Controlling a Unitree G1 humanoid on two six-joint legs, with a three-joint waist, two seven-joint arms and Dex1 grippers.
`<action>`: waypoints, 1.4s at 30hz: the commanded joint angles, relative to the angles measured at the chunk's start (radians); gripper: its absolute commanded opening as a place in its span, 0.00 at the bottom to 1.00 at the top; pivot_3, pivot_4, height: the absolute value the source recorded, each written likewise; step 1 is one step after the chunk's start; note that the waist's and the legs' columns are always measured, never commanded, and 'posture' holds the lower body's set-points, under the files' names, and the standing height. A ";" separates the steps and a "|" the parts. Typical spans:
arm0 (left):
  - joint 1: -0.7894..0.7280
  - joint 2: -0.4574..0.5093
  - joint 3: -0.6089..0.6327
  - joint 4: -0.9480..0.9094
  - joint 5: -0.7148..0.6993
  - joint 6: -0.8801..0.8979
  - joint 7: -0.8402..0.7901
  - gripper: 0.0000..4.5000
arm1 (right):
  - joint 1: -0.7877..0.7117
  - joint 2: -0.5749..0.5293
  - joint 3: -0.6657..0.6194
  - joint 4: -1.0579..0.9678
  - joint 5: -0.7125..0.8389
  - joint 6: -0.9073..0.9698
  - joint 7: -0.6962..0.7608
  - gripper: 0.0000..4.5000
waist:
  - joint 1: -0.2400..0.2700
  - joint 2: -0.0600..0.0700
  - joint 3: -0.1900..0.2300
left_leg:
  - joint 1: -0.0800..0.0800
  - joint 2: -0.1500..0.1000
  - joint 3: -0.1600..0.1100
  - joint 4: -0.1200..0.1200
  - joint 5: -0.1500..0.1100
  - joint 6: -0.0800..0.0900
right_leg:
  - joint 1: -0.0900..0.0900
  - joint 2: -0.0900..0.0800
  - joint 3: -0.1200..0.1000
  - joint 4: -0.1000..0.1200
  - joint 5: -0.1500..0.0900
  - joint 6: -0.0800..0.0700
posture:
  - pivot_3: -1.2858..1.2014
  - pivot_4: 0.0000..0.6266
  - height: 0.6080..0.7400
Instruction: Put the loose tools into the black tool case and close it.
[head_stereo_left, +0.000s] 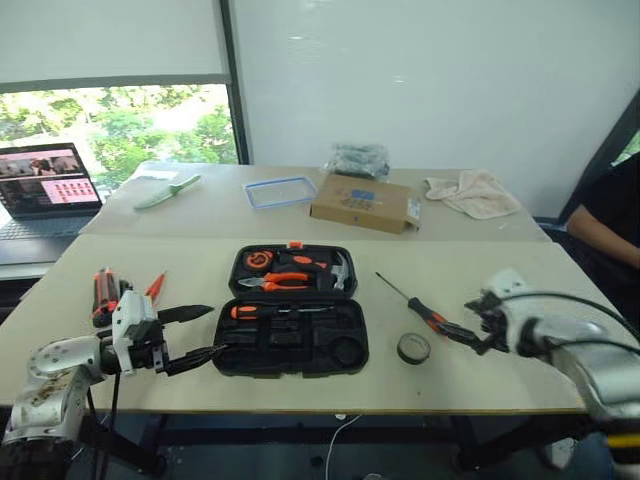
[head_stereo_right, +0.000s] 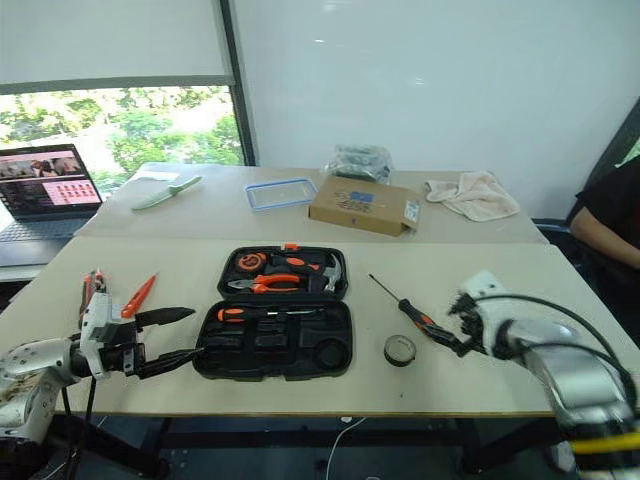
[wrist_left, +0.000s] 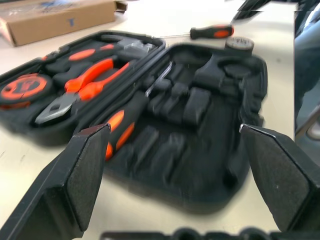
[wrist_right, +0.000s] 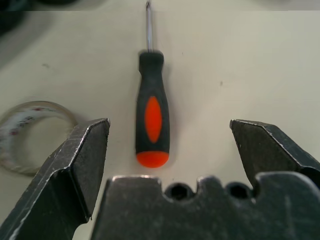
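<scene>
At centre of the left eye view, the black tool case (head_stereo_left: 290, 318) lies open on the worktop (head_stereo_left: 480, 385); one screwdriver (head_stereo_left: 275, 311) is seated in its near half. Lower left, our left gripper (head_stereo_left: 200, 335) stands beside the case, jaws wide and empty, with the utility knife (head_stereo_left: 104, 294) and slim orange screwdriver (head_stereo_left: 155, 288) behind it. Lower right, our right gripper (head_stereo_left: 462, 334) meets the loose screwdriver (head_stereo_left: 415, 306), the tape roll (head_stereo_left: 413, 348) just beside.

Left wrist view: wide jaws frame the case's moulded slots.

Right wrist view: wide jaws straddle the screwdriver handle. We judge this pickup is in hand; next, we lower, close on the handle, and carry it to a slot.
</scene>
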 joint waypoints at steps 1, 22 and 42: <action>-0.010 -0.010 -0.008 -0.068 -0.018 0.018 0.026 0.99 | -0.119 0.042 0.081 0.127 -0.084 0.005 -0.012 1.00 | -0.004 0.000 0.000 | -0.001 0.000 0.000 0.000 0.000 0.001 | 0.000 0.000 0.000 -0.001 0.000 0.001 | 0.52 0.24 1.00; 0.078 -0.007 0.039 -0.109 -0.027 0.031 0.057 1.00 | -0.366 0.144 0.184 -0.022 -0.046 -0.296 0.365 0.21 | -0.039 0.001 0.000 | -0.012 0.001 0.005 0.001 -0.003 0.005 | -0.010 0.001 0.002 -0.009 0.005 0.006 | 0.52 0.24 1.00; 0.178 -0.010 0.086 -0.162 -0.028 0.031 0.098 1.00 | -0.565 0.373 0.582 0.233 -0.350 -0.238 0.418 0.21 | -0.022 0.001 0.001 | -0.015 0.000 0.002 0.004 0.000 -0.001 | -0.011 -0.001 -0.004 -0.006 0.007 0.004 | 0.52 0.24 1.00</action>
